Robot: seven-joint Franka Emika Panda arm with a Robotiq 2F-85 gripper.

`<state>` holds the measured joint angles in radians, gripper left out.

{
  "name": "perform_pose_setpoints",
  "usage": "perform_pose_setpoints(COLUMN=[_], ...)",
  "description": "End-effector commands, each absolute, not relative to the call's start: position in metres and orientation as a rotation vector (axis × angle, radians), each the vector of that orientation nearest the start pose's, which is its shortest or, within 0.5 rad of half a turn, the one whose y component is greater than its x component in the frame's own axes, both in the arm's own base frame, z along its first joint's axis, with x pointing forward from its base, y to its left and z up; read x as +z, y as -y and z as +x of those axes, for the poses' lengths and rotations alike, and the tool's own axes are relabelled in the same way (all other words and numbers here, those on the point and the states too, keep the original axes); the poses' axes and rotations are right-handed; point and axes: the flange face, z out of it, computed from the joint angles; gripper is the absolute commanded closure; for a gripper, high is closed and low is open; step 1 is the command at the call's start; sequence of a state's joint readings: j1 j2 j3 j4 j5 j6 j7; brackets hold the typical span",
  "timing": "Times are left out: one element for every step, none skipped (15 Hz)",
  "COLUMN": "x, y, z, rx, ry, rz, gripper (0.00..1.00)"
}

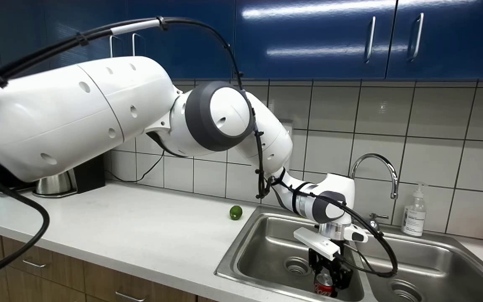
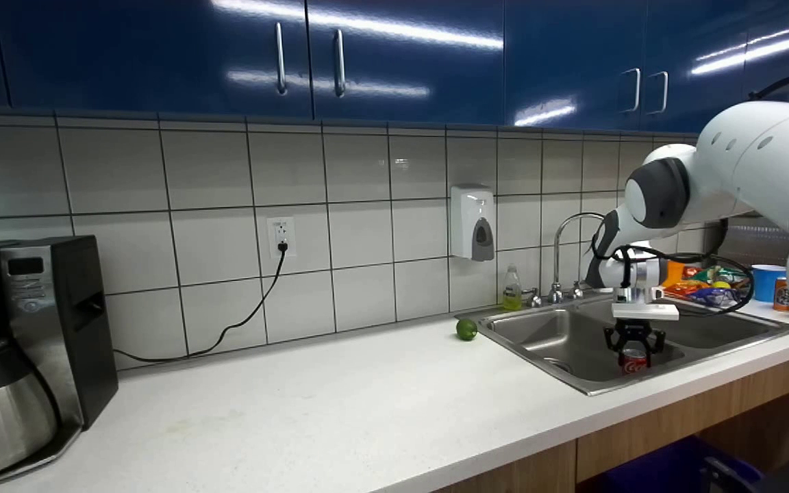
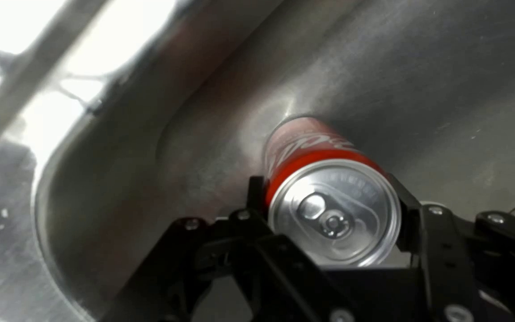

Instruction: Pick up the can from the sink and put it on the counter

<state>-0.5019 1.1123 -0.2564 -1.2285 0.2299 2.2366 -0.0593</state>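
The small red can (image 1: 323, 286) stands in the stainless steel sink (image 1: 234, 251), in the basin nearer the long off-white counter (image 1: 141, 226). It also shows in an exterior view (image 2: 634, 361). My gripper (image 2: 634, 352) points down into that basin. In the wrist view, the gripper's fingers (image 3: 330, 197) press on both sides of the can (image 3: 333, 214) near its silvery top. The can is roughly upright. I cannot tell whether its base touches the basin floor. Parts of its sides are hidden by the fingers.
The chrome faucet (image 1: 376, 156) stands behind the basins, with a soap bottle (image 1: 414, 216) beside it. A tiny green ball (image 2: 466, 330) lies on the counter by the sink's corner. A coffee maker (image 2: 72, 329) stands at the counter's far end; snack bags (image 2: 703, 284) lie beyond the sink.
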Motion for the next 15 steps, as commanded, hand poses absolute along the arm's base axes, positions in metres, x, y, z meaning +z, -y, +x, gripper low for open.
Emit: perform_pose_setpoints(x=[0.099,0.103,0.106,0.11,0.115,0.12,0.125,0.131,0.138,0.145,0.153,0.159,0.167,0.175,0.182], y=[0.468,0.467,0.466,0.465,0.464,0.464,0.463,0.463,0.462,0.462,0.462,0.461,0.461,0.46,0.46], z=[0.573,0.574,0.575,0.576,0.577,0.579,0.58,0.582,0.583,0.585,0.586,0.588,0.589,0.59,0.592], rx=[0.109,0.106,0.103,0.096,0.089,0.08,0.073,0.063,0.05,0.039,0.027,0.013,0.0,-0.013,-0.029], ry=[-1.121,-1.118,-1.115,-1.111,-1.108,-1.106,-1.104,-1.103,-1.102,-1.101,-1.099,-1.099,-1.096,-1.095,-1.095], rz=[-2.966,-2.966,-2.967,-2.967,-2.969,-2.969,-2.97,-2.971,-2.971,-2.972,-2.972,-2.974,-2.976,-2.977,-2.98], gripper=[0.62,0.62,0.62,0.62,0.62,0.62,0.62,0.62,0.62,0.62,0.62,0.62,0.62,0.62,0.62])
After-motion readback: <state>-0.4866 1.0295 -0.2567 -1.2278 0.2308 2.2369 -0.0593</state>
